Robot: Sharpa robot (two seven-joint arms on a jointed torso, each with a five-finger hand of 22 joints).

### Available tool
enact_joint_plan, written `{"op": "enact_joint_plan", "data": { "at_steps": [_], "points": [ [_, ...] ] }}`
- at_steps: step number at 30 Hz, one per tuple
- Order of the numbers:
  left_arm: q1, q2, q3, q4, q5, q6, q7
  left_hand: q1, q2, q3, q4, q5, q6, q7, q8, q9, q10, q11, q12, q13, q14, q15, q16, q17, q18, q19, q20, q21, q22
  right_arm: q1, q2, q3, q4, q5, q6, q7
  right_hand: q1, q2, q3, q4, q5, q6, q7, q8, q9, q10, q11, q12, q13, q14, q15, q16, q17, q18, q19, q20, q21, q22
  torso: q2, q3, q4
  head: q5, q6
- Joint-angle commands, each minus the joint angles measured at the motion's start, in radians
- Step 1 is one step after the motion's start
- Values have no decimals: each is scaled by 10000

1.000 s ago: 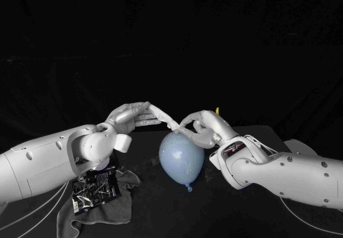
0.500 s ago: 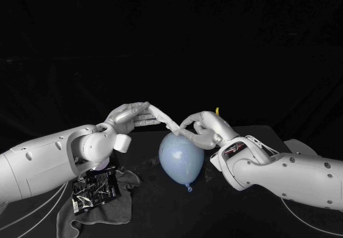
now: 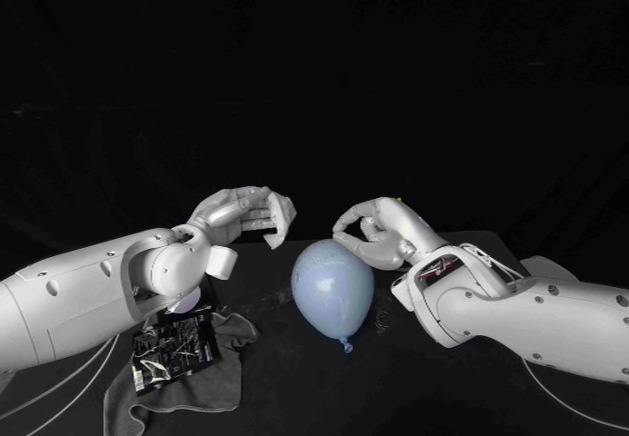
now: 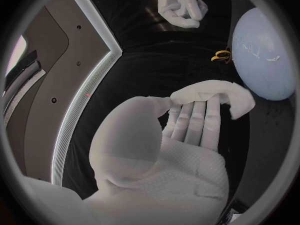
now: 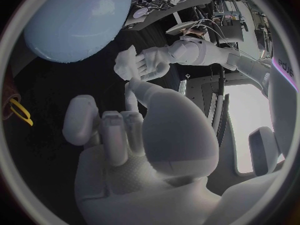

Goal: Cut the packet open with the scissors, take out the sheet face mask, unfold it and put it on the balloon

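A pale blue balloon (image 3: 332,286) lies on the black table between my two arms, knot toward me. My left hand (image 3: 240,214) is raised left of it and holds the folded white sheet face mask (image 3: 278,227) at its fingertips; the mask (image 4: 215,92) drapes across those fingers. My right hand (image 3: 374,232) hovers just above the balloon's far end, fingers curled in with nothing in them. The right wrist view shows the balloon (image 5: 78,20) and my left hand (image 5: 142,67) with the mask (image 5: 127,61). The cut black packet (image 3: 171,350) lies by my left arm.
A grey cloth (image 3: 190,386) lies under the packet at the near left. The yellow-handled scissors (image 4: 220,56) stand in a brown holder beyond the balloon (image 4: 262,55), and their handle (image 5: 22,112) appears beside my right hand (image 5: 125,135).
The mask was stretched between both hands; my right hand has let go of it, and it now hangs folded from my left hand alone. Right fingers have stayed curled in.
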Motion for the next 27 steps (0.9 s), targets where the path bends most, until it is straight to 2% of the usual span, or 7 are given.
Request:
{"op": "enact_joint_plan", "data": {
  "at_steps": [1, 7, 11, 15, 20, 22, 27],
  "points": [
    [21, 4, 14, -54, -566, -365, 313, 75, -51, 102, -23, 35, 119, 596, 49, 212, 101, 7, 19, 1, 74, 15, -50, 5, 98, -115, 14, -54, -14, 132, -90, 19, 103, 93, 180, -115, 71, 30, 42, -7, 30, 174, -137, 215, 487, 1064, -74, 34, 2627, 1024, -77, 40, 2634, -70, 70, 12, 64, 1607, 0, -1, -5, 9, -2],
    [21, 3, 13, -114, -844, -642, 353, 68, -69, 118, -24, 35, 153, 593, 39, 195, 128, 6, 9, -1, 58, 22, -62, 0, 97, -261, 41, -94, -17, 391, -176, 31, 100, 277, 421, -111, 64, 5, 67, -33, 30, 173, -146, 242, 512, 1064, -83, 34, 2627, 1024, -85, 40, 2634, -80, 98, 10, 110, 1620, 0, -4, 2, 16, 25],
    [21, 12, 13, -63, -922, -715, 336, 66, -70, 121, -22, 35, 159, 593, 38, 192, 133, 6, 8, -1, 53, 24, -65, -1, 96, -295, 46, -99, -18, 516, -89, 33, -51, 410, 779, -121, 47, 5, 83, -31, 30, 159, -142, 249, 523, 1064, -83, 34, 2627, 1024, -88, 40, 2634, -43, -7, 9, -52, 1570, 1, -5, -2, 244, 61],
    [21, 26, 13, 23, -879, -647, 322, 66, -70, 122, -22, 35, 161, 593, 37, 192, 133, 6, 7, -1, 52, 24, -66, -1, 97, -230, 46, -95, -13, 563, 105, 29, -313, 604, 941, 25, -81, 9, 200, 13, 28, -80, -86, 230, 582, 890, -40, -334, 2366, 1024, -58, 40, 2634, 51, -289, -11, -469, 1437, 1, -6, 17, 209, 66],
    [21, 29, 14, 158, -508, -316, 383, 50, -70, 141, -8, 35, 172, 585, 14, 171, 125, 10, -24, -7, 43, 19, -72, -5, 133, -95, 17, -5, 28, 579, 341, 14, -655, 1066, 954, 299, -442, -294, -72, 108, 40, -936, 266, -219, 490, 435, 252, -1205, 1782, 708, 169, -155, 2041, 167, -806, 97, -1213, 1210, 11, -15, -1, 167, 81],
    [21, 23, 14, 223, -275, -63, 455, 43, -66, 143, 1, 35, 175, 582, 11, 167, 125, 9, -29, -7, 57, 13, -65, -2, 134, -63, 11, 13, 34, 578, 452, -1, -815, 1447, 996, 434, -700, -480, -356, 293, 21, -1269, 490, -525, 373, -223, 445, -2338, 1040, 141, 349, -521, 1092, 355, -1558, 236, -2310, 867, 12, -18, -3, 155, 80],
    [37, 2, 18, 327, 144, 522, 576, 21, -62, 145, 15, 35, 180, 575, -1, 153, 126, -1, -48, -7, 117, -12, -36, 10, 138, 117, -41, 112, 58, 551, 684, -39, -1124, 2524, 1227, 776, -752, -580, -714, 534, 31, -1588, 722, -946, 216, -1682, 664, -4766, -591, -1028, 556, -1379, -622, 717, -2957, 475, -4420, 139, 17, -11, -2, 138, 76]
  ]
}}
